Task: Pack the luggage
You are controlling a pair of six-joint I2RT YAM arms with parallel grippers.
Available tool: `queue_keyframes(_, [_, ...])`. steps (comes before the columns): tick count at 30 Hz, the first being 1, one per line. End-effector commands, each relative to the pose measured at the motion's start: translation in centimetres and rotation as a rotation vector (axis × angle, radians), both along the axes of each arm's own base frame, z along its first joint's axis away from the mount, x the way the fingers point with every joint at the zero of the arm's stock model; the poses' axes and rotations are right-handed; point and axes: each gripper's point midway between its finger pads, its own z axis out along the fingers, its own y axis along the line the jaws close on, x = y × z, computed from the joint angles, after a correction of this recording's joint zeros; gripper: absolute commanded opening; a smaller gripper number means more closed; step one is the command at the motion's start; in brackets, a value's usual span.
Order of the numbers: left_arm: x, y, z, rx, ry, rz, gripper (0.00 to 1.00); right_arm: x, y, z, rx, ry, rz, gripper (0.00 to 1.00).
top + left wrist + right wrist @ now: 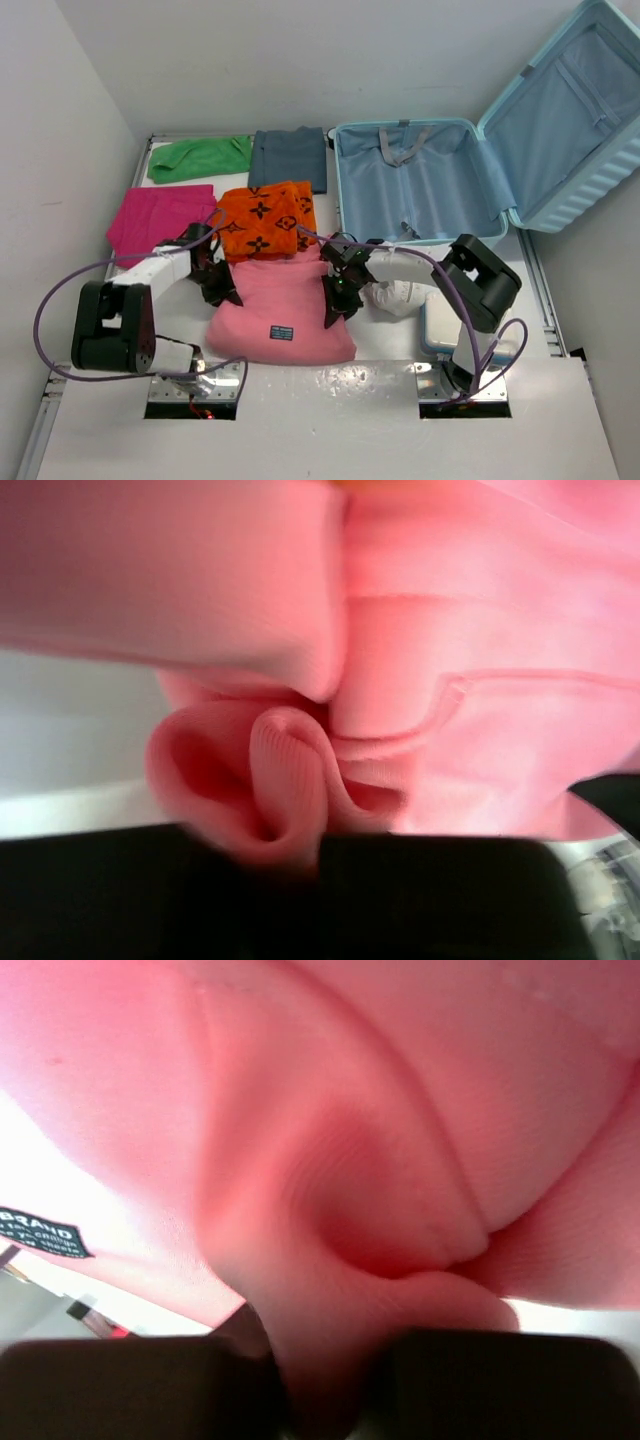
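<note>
- Two hands grip the folded pink sweatshirt (280,315) on the counter (185,322): the left hand (216,283) and the right hand (336,300) are each closed tight on a bunched edge.
- The luggage (420,190) lies open behind, to the right.
- I judge the lifting is starting; next, both hands must rise together and carry it over the rim.

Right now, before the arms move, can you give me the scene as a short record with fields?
luggage: open, lid up, no clothes inside, back right
pink top: front centre, between the grippers
left gripper: shut on the pink top's left edge
right gripper: shut on its right edge
left of luggage: orange cloth, magenta cloth, green cloth, grey cloth
</note>
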Motion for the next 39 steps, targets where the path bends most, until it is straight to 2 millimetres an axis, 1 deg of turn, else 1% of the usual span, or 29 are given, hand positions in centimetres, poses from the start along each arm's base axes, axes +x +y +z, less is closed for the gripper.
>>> queue_keyframes(1, [0.7,-4.4,3.0,-0.181,-0.144,-0.123,0.04,1.3,5.6,4.3,0.225,-0.157,0.131,0.0])
queue_keyframes(2, [0.6,-5.0,3.9,-0.199,-0.176,-0.149,0.0,1.2,5.8,5.5,0.236,-0.17,0.147,0.0])
queue_keyframes(3, [0.7,-5.2,5.6,-0.213,-0.241,-0.157,0.0,1.3,6.2,6.5,0.251,-0.183,0.153,0.0])
queue_keyframes(4, [0.5,-5.9,6.9,-0.251,-0.278,-0.191,0.0,0.9,6.4,8.3,0.277,-0.211,0.189,0.0])
queue_keyframes(5, [0.3,-5.9,7.7,-0.253,-0.306,-0.194,0.0,0.5,6.2,8.7,0.278,-0.213,0.202,0.0])
queue_keyframes(7, [0.5,-6.3,11.0,-0.273,-0.435,-0.232,0.0,0.4,6.5,11.4,0.323,-0.267,0.234,0.0])
queue_keyframes(9, [0.9,-6.6,13.8,-0.282,-0.532,-0.251,0.0,0.4,6.6,13.1,0.345,-0.295,0.24,0.0])
queue_keyframes(13, [0.4,-7.3,17.9,-0.303,-0.688,-0.321,0.0,-0.1,6.2,17.7,0.404,-0.369,0.263,0.0])
queue_keyframes(15, [0.2,-7.3,19.7,-0.297,-0.762,-0.341,0.0,0.2,5.7,18.8,0.393,-0.411,0.266,0.0])
queue_keyframes(16, [0.3,-7.3,20.7,-0.299,-0.793,-0.344,0.0,0.7,5.9,20.4,0.413,-0.457,0.281,0.0])
queue_keyframes(18, [0.7,-7.4,22.5,-0.298,-0.862,-0.352,0.0,1.4,4.9,21.5,0.377,-0.525,0.295,0.0])
queue_keyframes(19, [1.0,-7.5,23.8,-0.3,-0.903,-0.355,0.0,2.6,5.0,23.2,0.388,-0.595,0.3,0.0])
queue_keyframes(20, [1.7,-7.7,25.3,-0.304,-0.969,-0.359,0.0,2.9,4.5,23.9,0.385,-0.619,0.3,0.0])
queue_keyframes(22, [2.2,-8.1,28.4,-0.316,-1.064,-0.356,0.0,4.9,3.6,26.1,0.371,-0.706,0.286,0.0])
queue_keyframes(23, [3.5,-8.2,29.6,-0.309,-1.117,-0.349,0.0,6.6,2.3,26.3,0.342,-0.726,0.25,0.0])
queue_keyframes(24, [4.0,-8.6,30.4,-0.309,-1.134,-0.347,0.0,7.6,1.6,26.9,0.326,-0.755,0.233,0.0])
queue_keyframes(25, [4.5,-8.9,31.9,-0.307,-1.172,-0.347,0.0,8.2,0.9,27.8,0.319,-0.791,0.234,0.0])
queue_keyframes(26, [5.8,-9.4,32.5,-0.311,-1.185,-0.337,0.0,9.0,0.1,28.2,0.306,-0.817,0.222,0.0])
queue_keyframes(27, [6.4,-9.8,33.1,-0.312,-1.205,-0.339,0.0,11.2,-2.0,28.7,0.279,-0.84,0.152,0.0])
queue_keyframes(28, [6.9,-10.6,34.2,-0.313,-1.239,-0.343,0.0,11.8,-3.0,28.5,0.254,-0.845,0.147,0.0])
queue_keyframes(29, [7.6,-11.1,35.4,-0.317,-1.285,-0.341,0.0,13.0,-4.5,29.2,0.236,-0.88,0.122,0.0])
queue_keyframes(30, [8.8,-11.9,34.9,-0.31,-1.27,-0.341,0.0,14.2,-6.2,29.4,0.21,-0.893,0.082,0.0])
queue_keyframes(31, [9.2,-13.1,35.2,-0.311,-1.277,-0.349,0.0,14.7,-7.1,29.4,0.195,-0.9,0.082,0.0])
queue_keyframes(33, [10.1,-14.9,37.1,-0.348,-1.339,-0.355,0.0,16.7,-10.4,29.7,0.147,-0.933,0.026,0.0])
queue_keyframes(34, [11.1,-16.1,36.0,-0.348,-1.317,-0.366,0.0,17.1,-11.2,29.8,0.137,-0.949,0.037,0.0])
queue_keyframes(36, [11.6,-18.6,37.2,-0.371,-1.355,-0.377,0.0,19.0,-14.7,30.1,0.094,-0.973,-0.036,0.0])
queue_keyframes(37, [12.3,-20.8,35.8,-0.354,-1.331,-0.413,0.0,19.9,-16.5,30.0,0.06,-0.989,-0.046,0.0])
queue_keyframes(38, [12.7,-22.0,36.9,-0.358,-1.359,-0.417,0.0,20.3,-17.2,30.4,0.056,-1.003,-0.06,0.0])
queue_keyframes(39, [12.8,-23.6,37.4,-0.374,-1.379,-0.421,0.0,21.4,-20.1,30.3,0.021,-1.014,-0.098,0.0])
